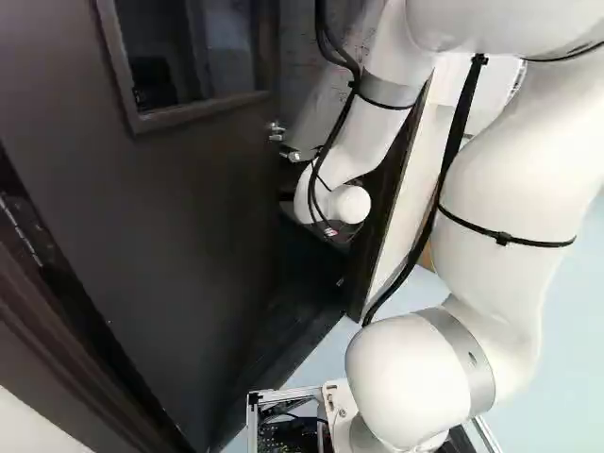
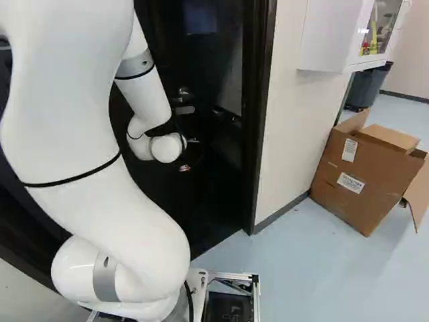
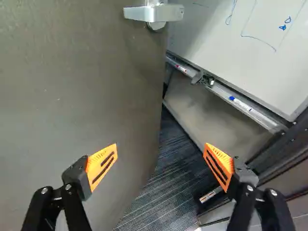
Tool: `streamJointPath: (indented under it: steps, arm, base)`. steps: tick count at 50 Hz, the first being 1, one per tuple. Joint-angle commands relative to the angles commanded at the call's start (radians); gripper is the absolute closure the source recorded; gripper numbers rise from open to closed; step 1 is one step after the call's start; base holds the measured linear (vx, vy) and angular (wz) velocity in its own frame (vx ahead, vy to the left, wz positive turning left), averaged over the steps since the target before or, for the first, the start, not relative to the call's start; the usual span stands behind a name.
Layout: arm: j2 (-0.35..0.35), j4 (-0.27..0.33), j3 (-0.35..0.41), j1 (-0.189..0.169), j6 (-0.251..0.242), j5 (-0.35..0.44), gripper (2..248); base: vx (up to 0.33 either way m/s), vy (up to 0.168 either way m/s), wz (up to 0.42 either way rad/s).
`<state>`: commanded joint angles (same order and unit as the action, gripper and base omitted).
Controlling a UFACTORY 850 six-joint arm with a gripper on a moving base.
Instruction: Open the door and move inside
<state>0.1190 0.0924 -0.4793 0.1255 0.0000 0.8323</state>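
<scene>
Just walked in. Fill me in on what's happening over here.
A white robot arm is working at a dark door, which stands partly open. Its jaws are wide apart and grip nothing: one is by the door's face, the other toward the gap, with the silver handle ahead of them. Through the gap you can see a whiteboard and dark carpet. The arm reaches into the doorway, but its base looks to be outside, so moving in remains to be done.

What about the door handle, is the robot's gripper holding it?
No, the gripper is open, its fingers wide apart, and the door handle is out ahead, touching neither finger.
</scene>
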Motion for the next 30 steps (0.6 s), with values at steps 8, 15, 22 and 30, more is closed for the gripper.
streamJointPath:
  steps: [8, 15, 22, 30]
  arm:
    - [0.009, 0.000, -0.010, 0.022, 0.000, 0.000, 3]
    - [0.017, 0.000, -0.018, 0.041, 0.000, 0.000, 3]
    - [0.024, 0.000, -0.026, 0.060, 0.000, 0.000, 3]
    - [0.034, 0.000, -0.038, 0.082, 0.000, 0.000, 3]
  base:
    - [0.000, 0.000, 0.000]
    - [0.000, 0.000, 0.000]
    - [0.000, 0.000, 0.000]
    - [0.000, 0.000, 0.000]
